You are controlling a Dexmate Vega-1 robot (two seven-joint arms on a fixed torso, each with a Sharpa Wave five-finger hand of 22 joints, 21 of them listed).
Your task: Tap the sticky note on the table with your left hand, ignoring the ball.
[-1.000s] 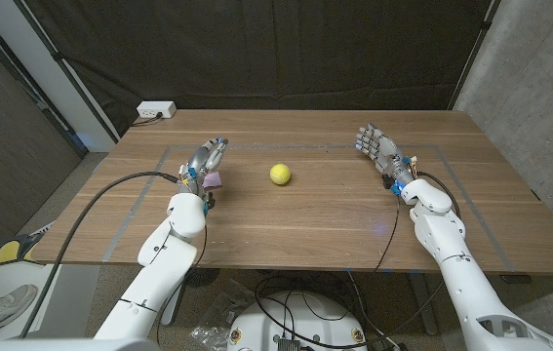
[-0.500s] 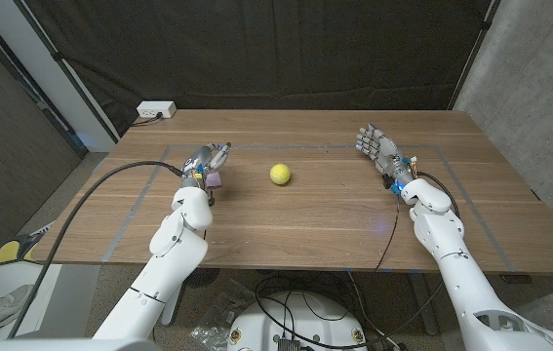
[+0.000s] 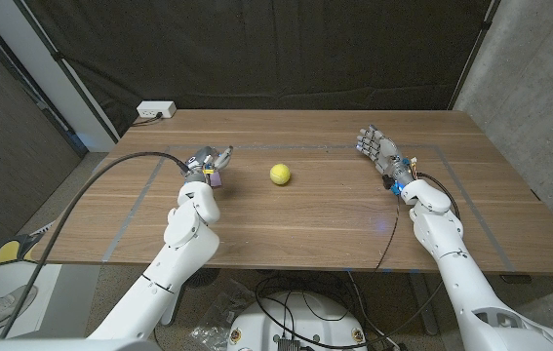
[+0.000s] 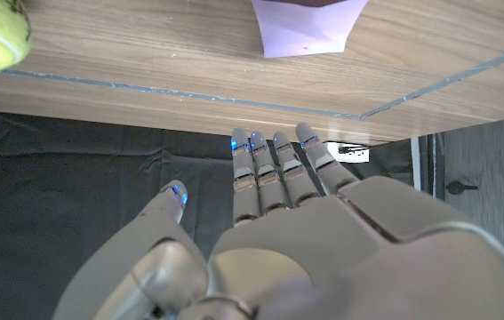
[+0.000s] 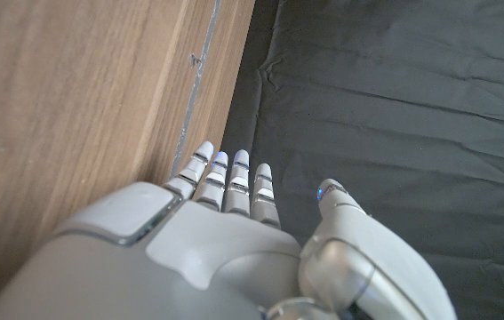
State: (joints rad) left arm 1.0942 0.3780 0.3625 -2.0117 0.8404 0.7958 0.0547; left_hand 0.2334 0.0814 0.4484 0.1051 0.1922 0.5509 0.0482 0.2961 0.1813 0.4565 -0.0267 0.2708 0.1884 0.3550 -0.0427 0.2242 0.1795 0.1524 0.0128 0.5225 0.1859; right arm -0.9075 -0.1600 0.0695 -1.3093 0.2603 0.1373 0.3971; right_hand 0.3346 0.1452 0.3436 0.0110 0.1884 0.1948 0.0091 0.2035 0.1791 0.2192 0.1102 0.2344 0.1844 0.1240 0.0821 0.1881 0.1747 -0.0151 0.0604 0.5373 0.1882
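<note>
1. Since a second earlier, the left hand (image 3: 207, 163) had sunk a little and turned, staying beside the sticky note (image 3: 216, 177); the ball (image 3: 279, 174), the note and the right arm kept their places.
2. The right hand (image 3: 375, 148) waited near the far right of the table, fingers (image 5: 225, 182) straight and a little apart, holding nothing.
3. The left hand's fingers (image 4: 274, 169) were extended side by side with the thumb set off from them, gripping nothing; whether they touched the note could not be told.
4. The yellow ball lay near the table's middle, well apart from both hands.
5. The pale purple sticky note lay on the wood just beside the left hand's near side, partly covered by it in the head view, left of the ball.
</note>
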